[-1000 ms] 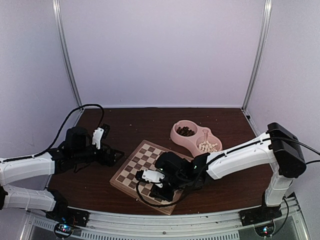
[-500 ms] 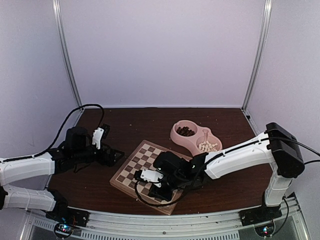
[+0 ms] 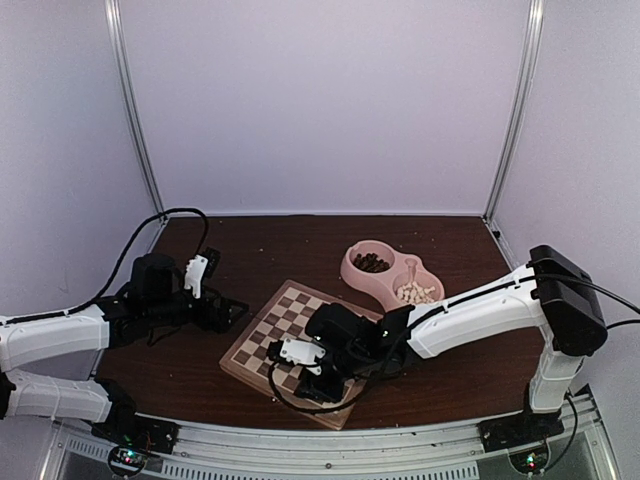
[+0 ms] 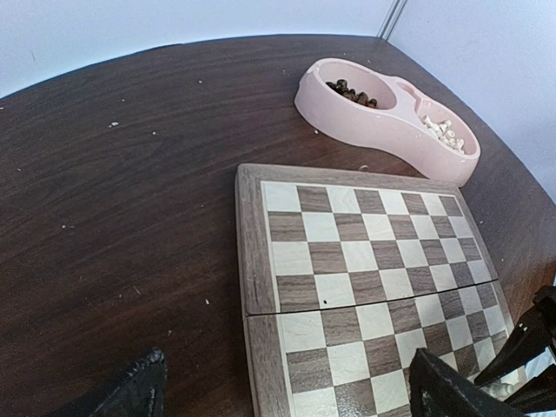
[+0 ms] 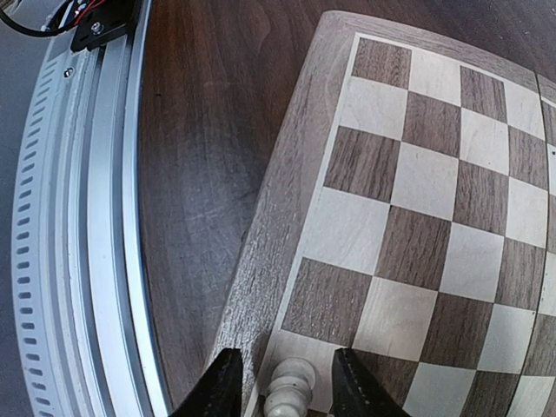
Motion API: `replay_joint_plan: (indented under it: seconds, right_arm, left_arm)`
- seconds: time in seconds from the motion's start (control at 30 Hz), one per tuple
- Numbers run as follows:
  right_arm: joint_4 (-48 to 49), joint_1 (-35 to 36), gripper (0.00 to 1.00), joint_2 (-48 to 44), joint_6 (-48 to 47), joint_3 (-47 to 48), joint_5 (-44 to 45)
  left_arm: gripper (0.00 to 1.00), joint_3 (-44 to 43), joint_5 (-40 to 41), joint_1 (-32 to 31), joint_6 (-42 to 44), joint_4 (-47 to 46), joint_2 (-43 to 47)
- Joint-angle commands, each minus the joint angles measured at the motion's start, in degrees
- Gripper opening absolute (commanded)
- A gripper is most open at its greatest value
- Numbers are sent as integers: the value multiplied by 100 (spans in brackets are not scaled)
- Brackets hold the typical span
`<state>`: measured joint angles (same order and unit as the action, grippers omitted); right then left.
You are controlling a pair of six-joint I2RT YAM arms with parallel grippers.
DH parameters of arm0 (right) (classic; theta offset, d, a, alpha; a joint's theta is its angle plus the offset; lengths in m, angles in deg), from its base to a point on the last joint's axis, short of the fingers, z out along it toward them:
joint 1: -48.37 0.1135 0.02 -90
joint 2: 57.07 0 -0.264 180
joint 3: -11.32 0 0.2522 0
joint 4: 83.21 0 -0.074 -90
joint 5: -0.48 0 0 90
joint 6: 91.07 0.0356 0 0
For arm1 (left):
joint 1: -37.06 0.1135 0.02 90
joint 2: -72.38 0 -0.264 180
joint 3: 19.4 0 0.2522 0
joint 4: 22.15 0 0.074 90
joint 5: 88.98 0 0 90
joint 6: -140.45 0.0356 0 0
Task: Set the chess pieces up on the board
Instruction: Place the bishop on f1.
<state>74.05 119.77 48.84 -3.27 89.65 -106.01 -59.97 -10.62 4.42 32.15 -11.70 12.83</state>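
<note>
The top external view looks down from high behind the arm bases, facing the back wall. It takes in the whole desk [image 3: 280,240] from far enough off that the board [image 3: 265,320] looks small. The left wrist view sits low over the desk's left side and looks across the board toward the pink bowl [image 4: 382,113], with the left hand [image 4: 287,382] at its bottom edge. The right wrist view hangs close over the board's near corner, looking steeply down, with the right hand [image 5: 282,382] at the bottom and the front rail [image 5: 95,217] on the left. All three views share the board, and the top external and left wrist views also share the bowl.
</note>
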Motion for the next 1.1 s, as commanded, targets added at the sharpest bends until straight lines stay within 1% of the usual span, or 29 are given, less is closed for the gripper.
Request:
replay_joint_plan:
  seconds: [0.0, 0.07, 0.13, 0.37, 0.57, 0.77, 0.93, 1.07]
  right_arm:
    - [117, 41, 39, -189, -16, -69, 123]
    - [220, 44, 45, -368, -26, -208, 251]
    - [371, 41, 49, -624, -26, -395, 402]
    - [1107, 11, 51, -1814, -42, -1328, 1195]
    - [1379, -254, 49, -2467, 163, -1788, 2528]
    - [1348, -906, 47, -2825, 716, -2014, 3369]
    - [949, -1567, 45, -2836, 1345, -1949, 4062]
    - [408, -2256, 43, -2758, 1942, -1881, 4107]
  left_arm:
    - [98, -143, -57, -32, 70, -161, 70]
    - [98, -141, -52, -32, 73, -161, 75]
    - [98, -141, -50, -32, 73, -153, 83]
    - [98, -141, -61, -32, 70, -152, 92]
    - [98, -141, -76, -31, 55, -152, 99]
    - [98, -141, -75, -32, 38, -144, 93]
    - [98, -158, -77, -32, 29, -143, 40]
    - [98, -159, -65, -32, 16, -126, 22]
